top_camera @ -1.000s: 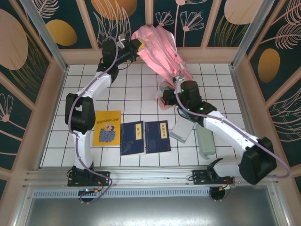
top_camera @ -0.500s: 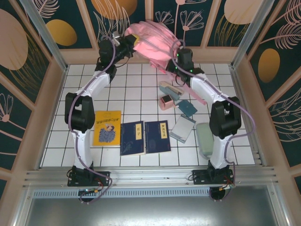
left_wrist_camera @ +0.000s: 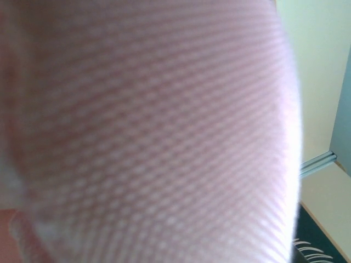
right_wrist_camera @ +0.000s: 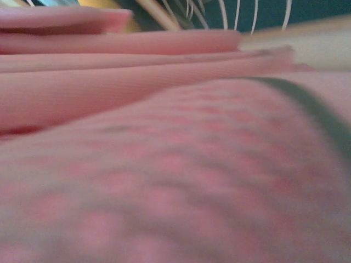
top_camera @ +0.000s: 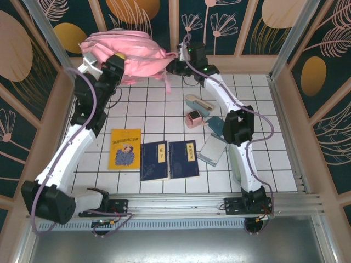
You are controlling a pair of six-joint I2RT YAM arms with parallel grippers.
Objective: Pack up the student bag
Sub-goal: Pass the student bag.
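White tiled table (top_camera: 164,109), yellow book (top_camera: 124,148), 2 navy books (top_camera: 155,160), pink box (top_camera: 193,118)

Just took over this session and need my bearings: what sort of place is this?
Probably a staged robot test cell, not a real room: white tiled tabletop, leaf-print wall panels in wooden frames, an aluminium rail at the near edge.

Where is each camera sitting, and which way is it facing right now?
Top camera: above and behind the robot, looking down on the tiled table. The left arm and right arm both reach to the pink bag, raised at the far wall.
Left wrist camera: on the left arm, facing the bag's weave, very close and blurred.
Right wrist camera: on the right arm, looking along pink folds toward the patterned wall.
Shared: all three see the bag.
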